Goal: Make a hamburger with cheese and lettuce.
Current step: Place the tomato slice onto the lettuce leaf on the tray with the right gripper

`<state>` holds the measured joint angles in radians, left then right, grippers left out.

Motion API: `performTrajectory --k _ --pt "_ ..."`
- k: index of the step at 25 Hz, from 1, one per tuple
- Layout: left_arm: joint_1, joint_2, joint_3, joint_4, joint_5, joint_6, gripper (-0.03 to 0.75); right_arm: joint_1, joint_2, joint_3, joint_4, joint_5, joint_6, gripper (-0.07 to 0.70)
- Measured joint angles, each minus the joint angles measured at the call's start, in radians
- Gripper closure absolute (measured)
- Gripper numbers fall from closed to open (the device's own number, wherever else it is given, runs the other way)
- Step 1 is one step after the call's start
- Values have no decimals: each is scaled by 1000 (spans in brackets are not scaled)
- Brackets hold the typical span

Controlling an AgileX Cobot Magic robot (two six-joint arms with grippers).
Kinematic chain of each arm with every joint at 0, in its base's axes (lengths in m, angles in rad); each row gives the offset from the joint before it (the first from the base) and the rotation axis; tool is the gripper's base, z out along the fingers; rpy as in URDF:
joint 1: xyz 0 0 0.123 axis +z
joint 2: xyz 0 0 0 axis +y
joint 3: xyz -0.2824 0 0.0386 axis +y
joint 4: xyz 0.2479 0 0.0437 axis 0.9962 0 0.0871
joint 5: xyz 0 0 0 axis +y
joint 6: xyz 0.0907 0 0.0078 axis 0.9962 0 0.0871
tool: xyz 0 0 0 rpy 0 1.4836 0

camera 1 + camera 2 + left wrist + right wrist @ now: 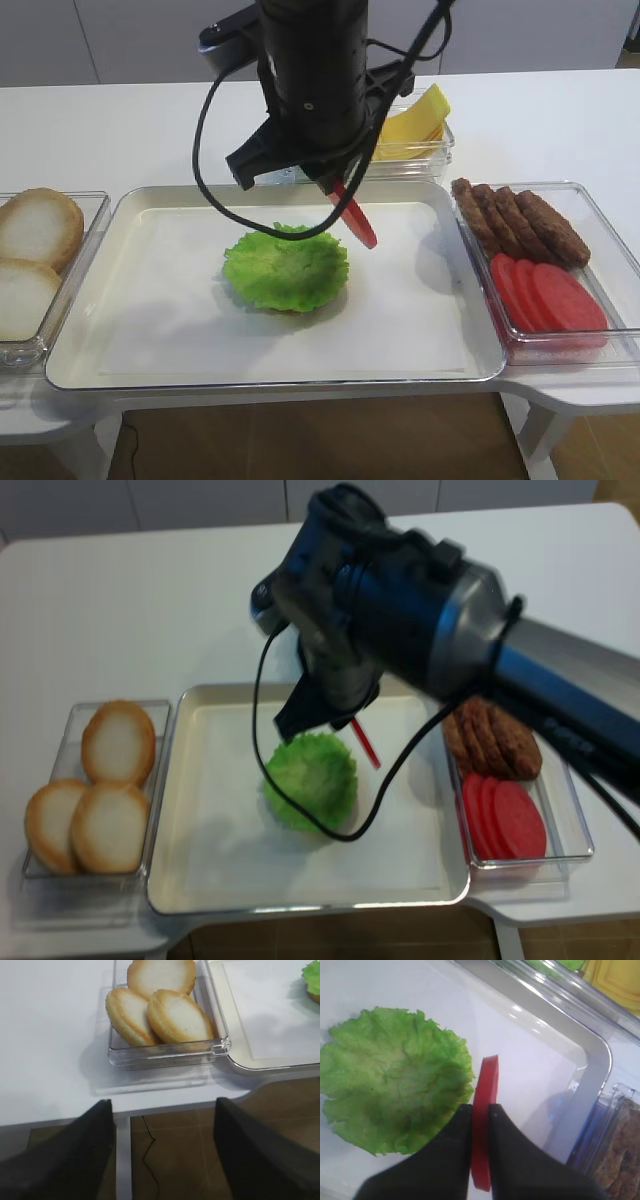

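Note:
The lettuce [286, 268], a frilly round green leaf, tops the low hamburger stack in the middle of the big tray [130, 300]; a tan layer peeks out beneath it. My right gripper [480, 1106] is shut on a flat red disc [485, 1080], held on edge just right of the leaf [395, 1080] and a little above the tray. From above the disc [358, 222] hangs under the right gripper [335, 190]. The cheese [415, 122], yellow square slices, sits in a clear box behind the tray. My left gripper [162, 1105] is open and empty, off the table's front left corner.
A clear box of bun halves [40, 225] stands left of the tray. At the right, another clear box holds brown patties [520, 220] and red slices [545, 295]. The right arm's cable [205, 150] loops down over the tray.

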<state>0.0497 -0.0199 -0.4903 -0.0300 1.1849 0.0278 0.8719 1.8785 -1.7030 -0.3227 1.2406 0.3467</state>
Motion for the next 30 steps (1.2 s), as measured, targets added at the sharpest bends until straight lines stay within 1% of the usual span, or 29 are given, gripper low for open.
performTrajectory --k 8,14,24,30 --pt "0 0 0 0 0 0 247 0 29 0 27 -4 -13 573" --pt "0 0 0 0 0 0 247 0 37 0 46 -49 -16 573" --pt "0 0 0 0 0 0 247 0 54 -2 73 -77 -22 573" --pt "0 0 0 0 0 0 247 1 64 -2 117 -101 -23 573"
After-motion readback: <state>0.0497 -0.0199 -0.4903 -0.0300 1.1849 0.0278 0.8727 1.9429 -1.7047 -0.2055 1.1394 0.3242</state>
